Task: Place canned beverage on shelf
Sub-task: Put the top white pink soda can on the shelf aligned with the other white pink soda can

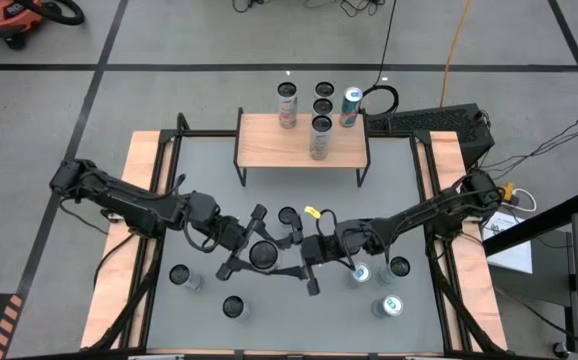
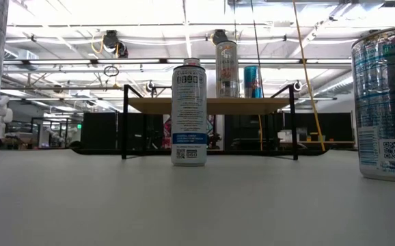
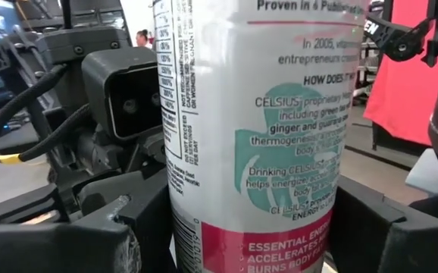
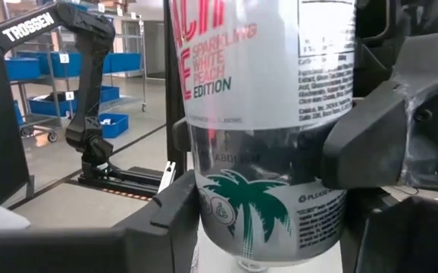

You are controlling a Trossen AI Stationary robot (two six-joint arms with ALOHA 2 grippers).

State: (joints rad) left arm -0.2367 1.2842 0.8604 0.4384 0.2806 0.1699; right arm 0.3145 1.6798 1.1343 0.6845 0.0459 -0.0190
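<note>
A white can (image 1: 262, 255) with pink lettering and a teal palm print hangs upright above the table's middle, between my two grippers. My left gripper (image 1: 249, 248) comes at it from the table's left and my right gripper (image 1: 291, 262) from the right, and only the right is shut on it. The can fills the left wrist view (image 3: 257, 136) and the right wrist view (image 4: 264, 152). The shelf (image 1: 269, 145) stands at the table's far edge with several cans (image 1: 319, 138) on its plank. The low view shows neither gripper nor the held can. My left gripper, part open, has the can's side wall (image 3: 185, 220) between its two fingers, one on each side. The fingers come level from the table's left. The can stands upright in the hold. My right gripper pinches the can's lower wall (image 4: 204, 212) between its two fingers, level from the table's right. The can's bottom rim (image 4: 268, 262) hangs free, clear of the table.
Several cans stand on the table: one (image 1: 287, 215) just beyond the grippers, two near left (image 1: 179, 275), three near right (image 1: 389, 305). More cans (image 1: 323, 98) stand on the shelf. Wooden side rails (image 1: 129, 240) border the grey tabletop.
</note>
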